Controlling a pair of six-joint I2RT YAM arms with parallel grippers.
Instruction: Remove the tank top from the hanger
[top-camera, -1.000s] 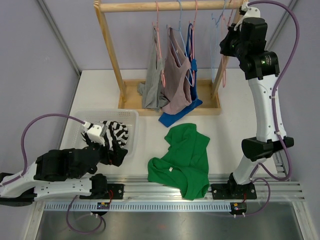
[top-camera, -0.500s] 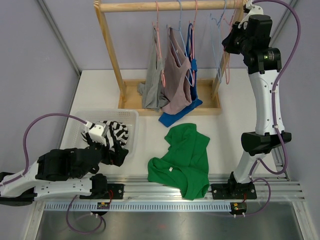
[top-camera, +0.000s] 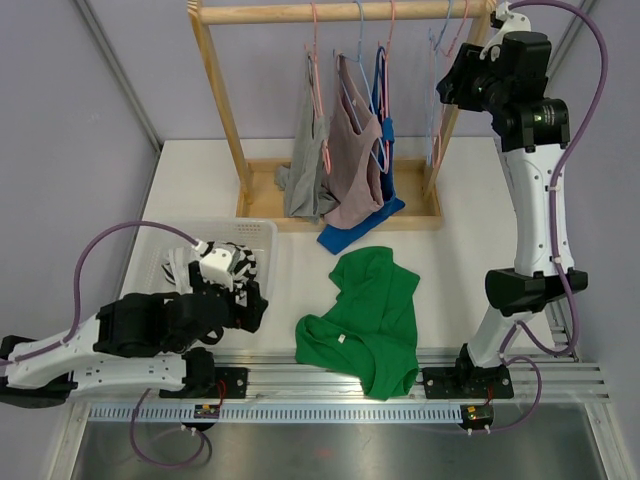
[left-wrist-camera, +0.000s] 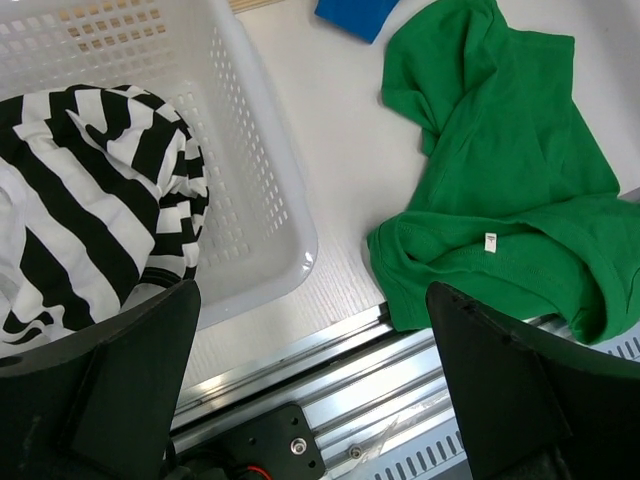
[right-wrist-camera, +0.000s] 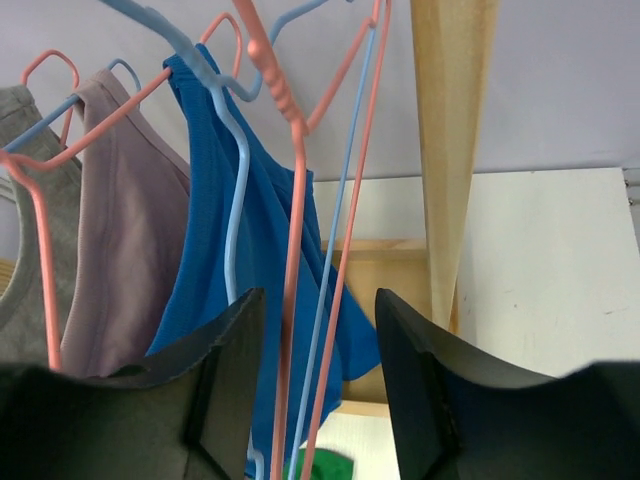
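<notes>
Green tank top is off any hanger and lies rumpled on the desk at the near edge, just right of the white basket. Neck label faces up in the left wrist view.

The grey tank top, mauve tank top and blue tank top hang on hangers on the wooden rack. The blue one's hem trails onto the desk in front of the rack base.

The right fingers are up at the rack's right end, released and parted. The empty pink hanger and thin hanger wires run down through the gap. Can't see either finger touching them.

The left fingers are spread wide, grasping nothing, high over the basket's near right corner. A black-and-white striped garment sits in the basket.
</notes>
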